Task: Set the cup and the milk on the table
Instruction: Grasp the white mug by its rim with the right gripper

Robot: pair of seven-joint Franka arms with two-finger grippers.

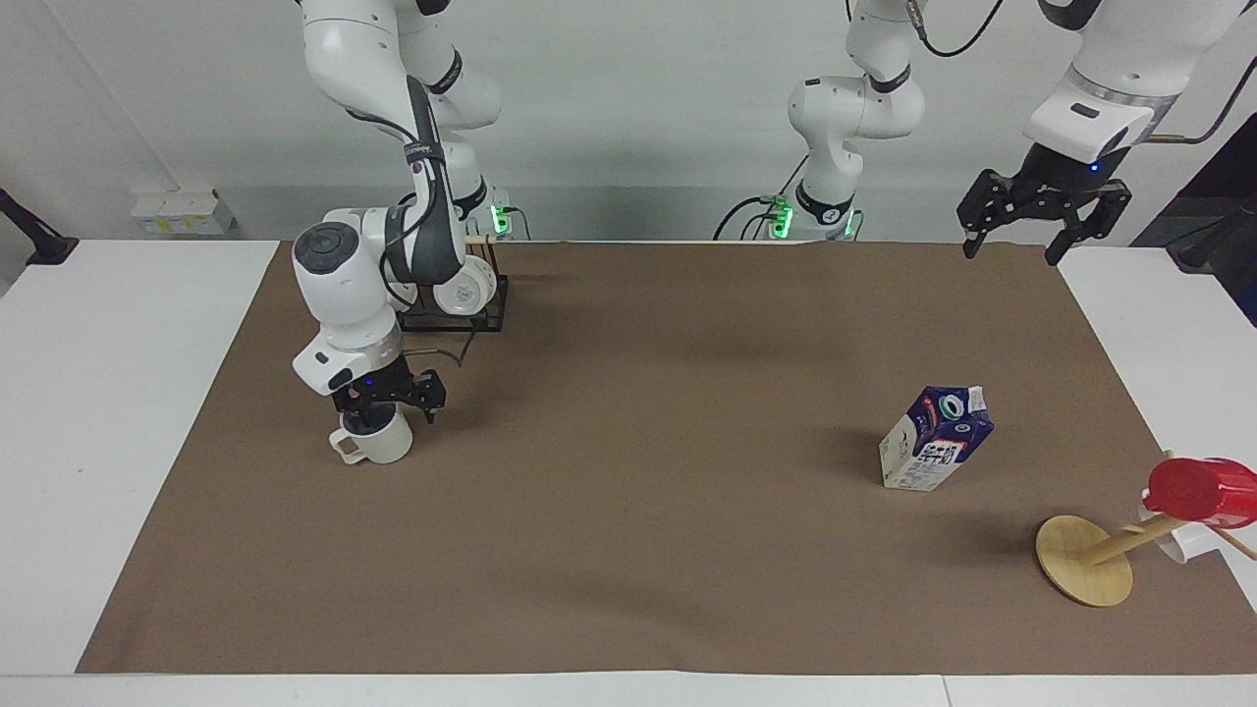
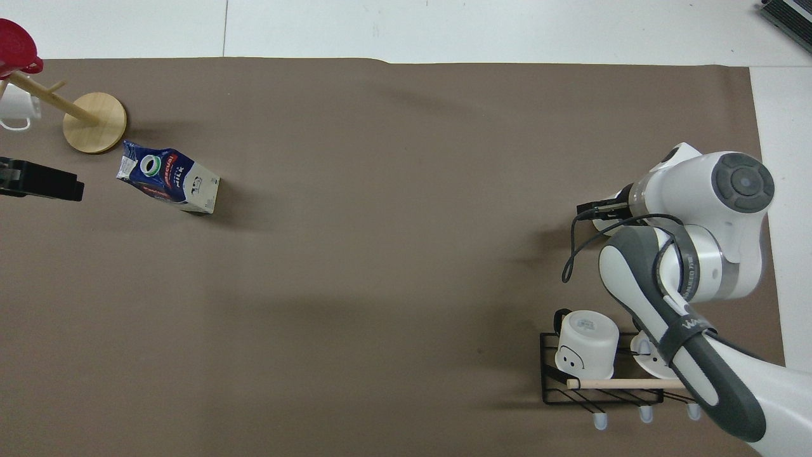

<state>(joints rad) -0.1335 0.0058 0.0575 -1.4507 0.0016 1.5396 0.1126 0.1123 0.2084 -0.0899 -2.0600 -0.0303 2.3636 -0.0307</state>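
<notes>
The cream cup [image 1: 376,444] stands upright on the brown paper of the table [image 1: 98,412], toward the right arm's end, its handle pointing to my right. My right gripper [image 1: 391,410] is down at its rim and open: one finger dips into the cup, the other hangs outside its wall. In the overhead view the right arm hides the cup. The blue and white milk [image 1: 936,438] [image 2: 169,181] stands on the paper toward the left arm's end. My left gripper [image 1: 1031,228] waits open in the air over the paper's corner near its own base.
A black wire rack [image 1: 486,312] [image 2: 547,374] with two white mugs sits close to the right arm's base. An upright wooden mug tree with a round base [image 1: 1083,560] [image 2: 95,122] carries a red cup [image 1: 1200,491] and a white mug [image 2: 14,111], near the milk.
</notes>
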